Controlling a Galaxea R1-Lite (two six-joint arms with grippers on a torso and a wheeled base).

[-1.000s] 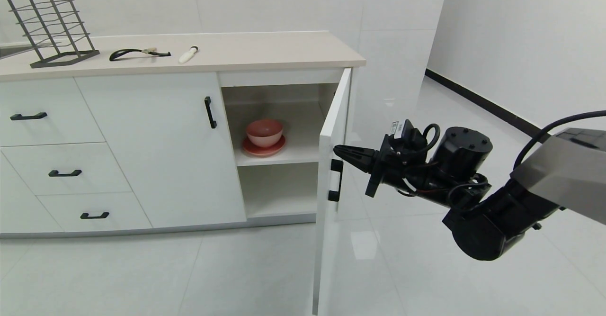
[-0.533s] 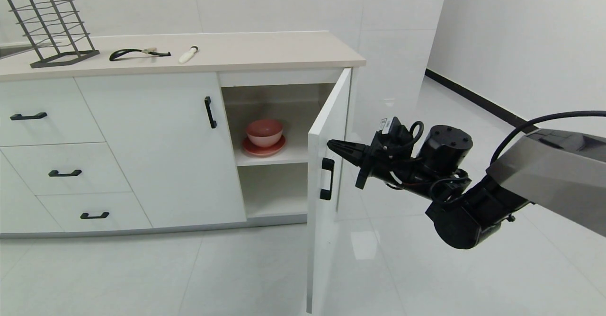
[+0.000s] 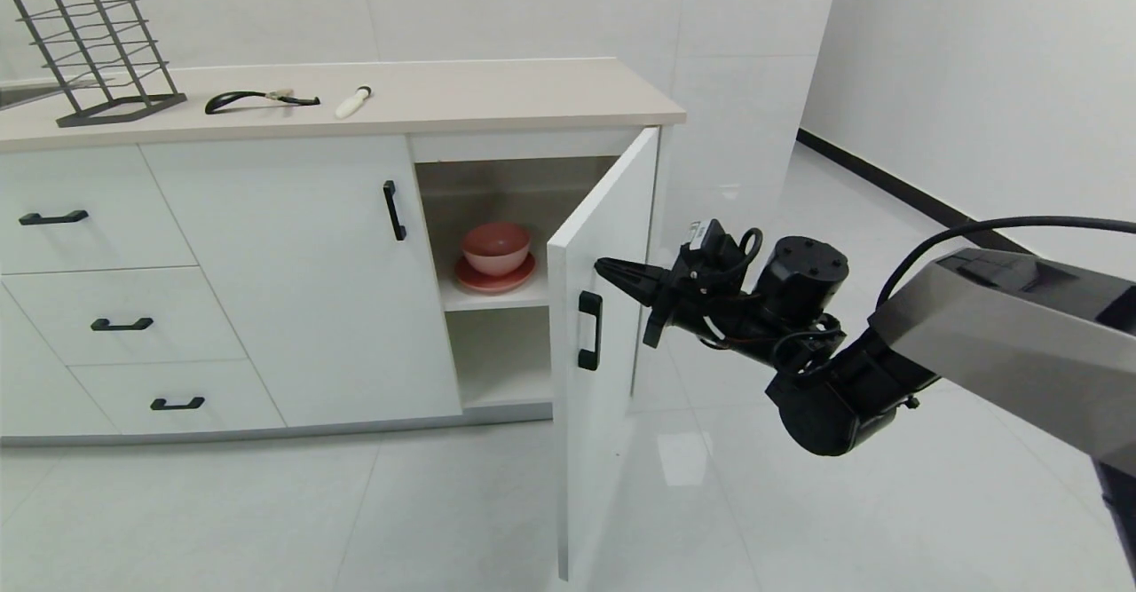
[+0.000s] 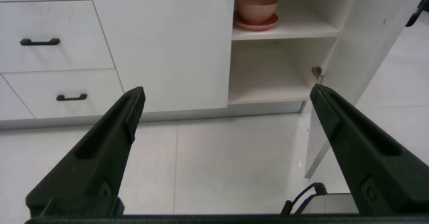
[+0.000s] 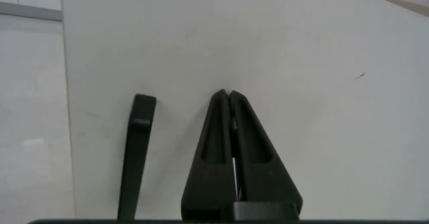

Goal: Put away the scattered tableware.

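Seen from the head, the right claw [image 3: 603, 264] has its two fingers pressed together with nothing between them. Its tips rest on the outer face of the half-open cupboard door [image 3: 590, 450], just beside the upright black handle [image 3: 588, 330], on the hinge side of it. The bowl [image 3: 495, 246] sits on the plate [image 3: 493, 280] on the upper shelf [image 3: 531, 297], set back from the front edge, to the left of the claw and behind the door. On the counter [image 3: 532, 86], a black spoon [image 3: 253, 98] and a white utensil [image 3: 352, 102] lie higher and far to the left, near a wire rack [image 3: 93, 42]. The spoon has its long axis roughly along the counter, the white utensil slantwise from front to back.

From the left wrist, the left claw [image 4: 226, 93] is wide open and empty, low over the floor [image 4: 201, 163], and it faces the cupboard from well apart. So the right arm is the nearer one to the door.

From the right wrist, the closed fingers point straight at the white door face, and the handle runs parallel beside them.

I judge that the coming move is to push the door shut. The door's free edge must swing toward the shelf, and the bowl and plate seem far enough back to leave it room. The tips have no hold, so they could slide on the smooth face.
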